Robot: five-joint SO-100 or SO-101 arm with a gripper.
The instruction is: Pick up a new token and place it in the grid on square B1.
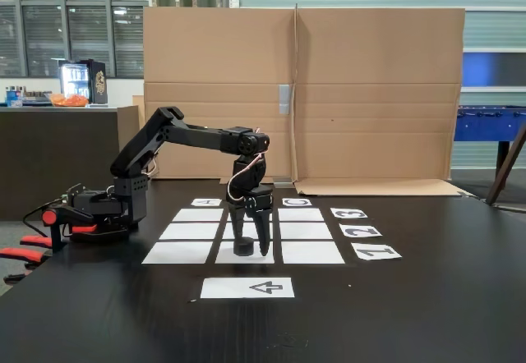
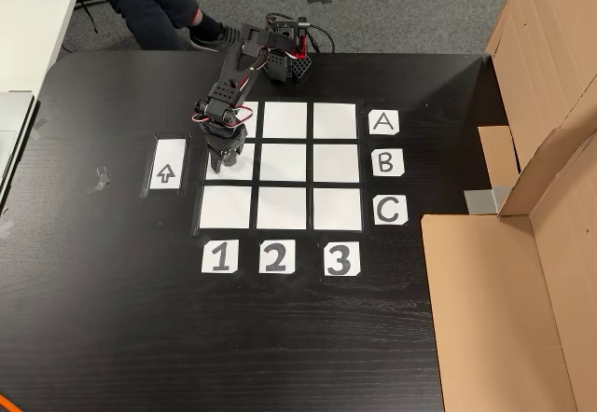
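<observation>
The grid [image 1: 312,252] [image 2: 284,207] of white paper squares lies on the black table, with letter and number cards along two sides. A small dark token [image 1: 243,246] sits on square B1 [image 1: 226,258] [image 2: 241,171], the middle cell of the row nearest the fixed camera. My gripper [image 1: 250,245] [image 2: 222,163] points straight down over that square. Its fingers stand on either side of the token, and a thin strip of white paper shows between the token and the right finger, so the gripper is open. In the other view, the gripper partly hides the token.
A white sheet with an arrow [image 1: 246,287] [image 2: 167,165] lies just outside the grid by row 1. Large cardboard panels [image 1: 370,92] [image 2: 504,272] stand behind the grid. The arm's base [image 1: 99,207] is clamped at the table edge. A person's leg [image 2: 149,2] is near that edge.
</observation>
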